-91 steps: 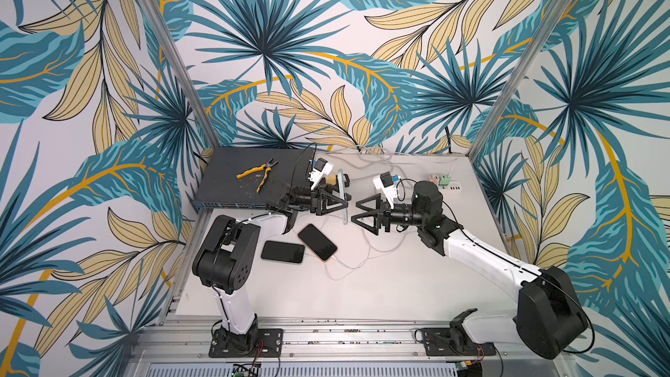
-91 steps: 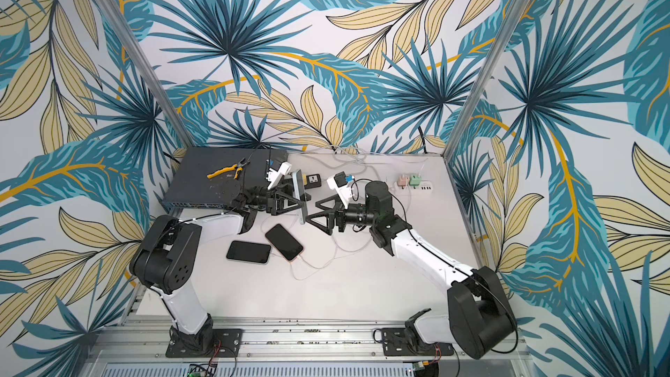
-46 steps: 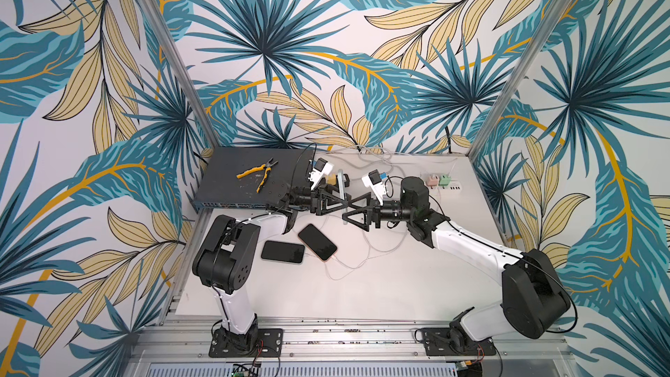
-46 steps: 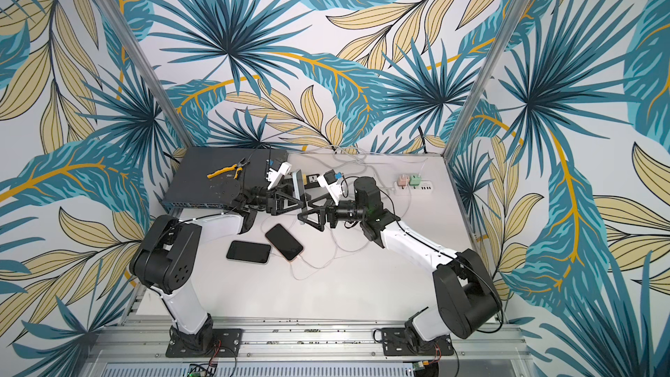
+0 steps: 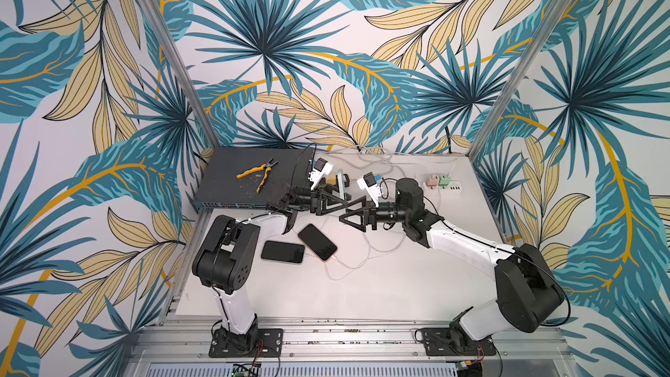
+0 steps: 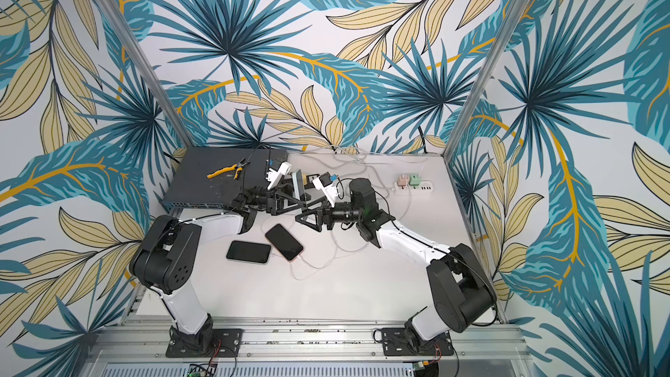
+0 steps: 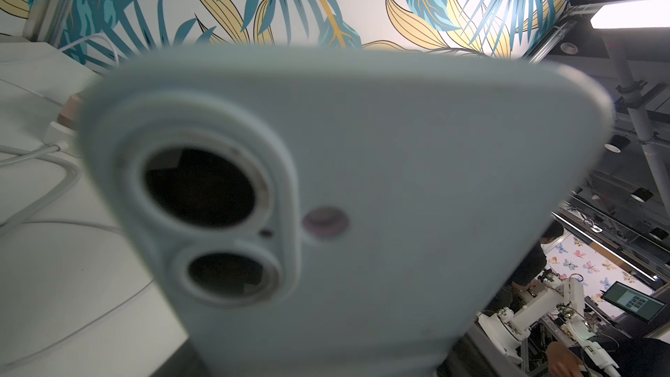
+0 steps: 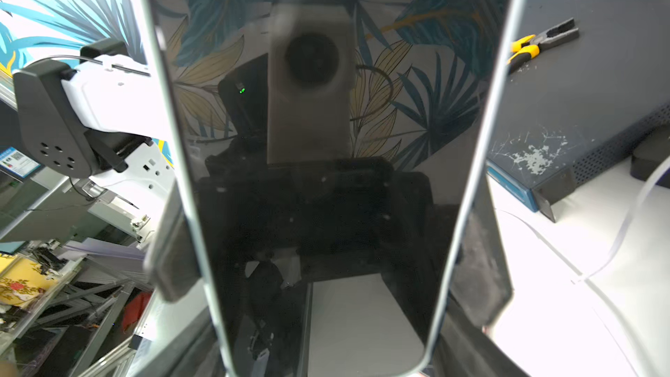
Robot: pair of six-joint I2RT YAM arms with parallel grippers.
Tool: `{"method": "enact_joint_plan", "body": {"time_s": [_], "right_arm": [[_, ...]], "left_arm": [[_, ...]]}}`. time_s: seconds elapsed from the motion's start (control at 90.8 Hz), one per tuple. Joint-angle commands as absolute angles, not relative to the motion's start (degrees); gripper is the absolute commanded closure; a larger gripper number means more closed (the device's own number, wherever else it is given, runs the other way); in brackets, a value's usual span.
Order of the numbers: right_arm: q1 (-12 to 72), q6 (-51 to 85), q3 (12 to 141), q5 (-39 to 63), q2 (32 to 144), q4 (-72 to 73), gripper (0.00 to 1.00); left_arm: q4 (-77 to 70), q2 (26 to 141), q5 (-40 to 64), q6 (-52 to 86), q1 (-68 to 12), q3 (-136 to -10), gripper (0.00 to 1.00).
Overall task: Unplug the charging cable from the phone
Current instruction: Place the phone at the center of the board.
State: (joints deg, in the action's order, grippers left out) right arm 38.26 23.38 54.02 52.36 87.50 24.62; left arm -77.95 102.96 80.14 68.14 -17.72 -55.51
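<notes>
A phone [image 5: 340,183] in a pale blue case stands on edge above the table between both arms. Its back [image 7: 398,175] fills the left wrist view and its dark screen [image 8: 326,139] fills the right wrist view. My left gripper [image 5: 343,203] is shut on it from the left. My right gripper [image 5: 351,212] meets it from the right, with fingers [image 8: 170,248] pressed against both long edges. A white charging cable [image 5: 348,266] loops over the table to a pink-edged phone [image 5: 317,242]. The held phone's port is hidden.
A black phone [image 5: 282,252] lies beside the pink-edged one. A dark switch box [image 5: 235,186] at the back left carries yellow-handled pliers [image 5: 258,172]. A white power strip [image 5: 449,187] with pink and green plugs sits at the back right, with loose white cables [image 5: 377,157] nearby.
My right arm has swung left to the held phone and its jaws have closed in on the phone's edges. The left arm and phone have stayed still.
</notes>
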Motion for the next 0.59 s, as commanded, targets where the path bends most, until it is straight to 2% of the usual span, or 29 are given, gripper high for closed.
{"method": "enact_joint_plan", "body": {"time_s": [0.0,0.088,0.143,0.198,0.275,0.297,0.32,0.386,0.584], "right_arm": [[38.4,24.0,54.0,53.8,88.3,27.7,0.29],[38.4,24.2,53.4,54.1,88.0,28.9,0.35],[38.4,24.3,52.8,54.2,87.6,29.9,0.39],[38.4,24.3,52.2,54.2,87.3,30.7,0.42],[38.5,24.2,51.4,53.9,86.6,31.7,0.48],[38.5,24.2,51.2,53.9,86.4,31.9,0.49],[38.4,24.2,51.0,53.8,86.1,32.2,0.51],[38.4,24.1,50.2,53.5,85.4,33.2,0.55],[38.2,23.7,47.9,52.1,83.0,34.2,0.56]], "left_arm": [[-80.6,100.1,79.9,67.0,-17.3,-55.2,0.83],[-80.6,100.0,80.0,66.8,-17.4,-55.1,0.83],[-80.7,100.0,80.1,66.8,-17.4,-55.1,0.78],[-80.7,99.9,80.4,66.7,-17.4,-55.1,0.62],[-80.7,99.8,80.6,66.4,-17.4,-54.9,0.24],[-80.7,99.7,80.6,66.1,-17.4,-54.8,0.09],[-80.7,99.6,80.6,65.9,-17.4,-54.6,0.02],[-80.7,99.4,80.7,65.7,-17.4,-54.3,0.0],[-80.7,99.7,82.5,66.3,-17.1,-54.7,0.0]]}}
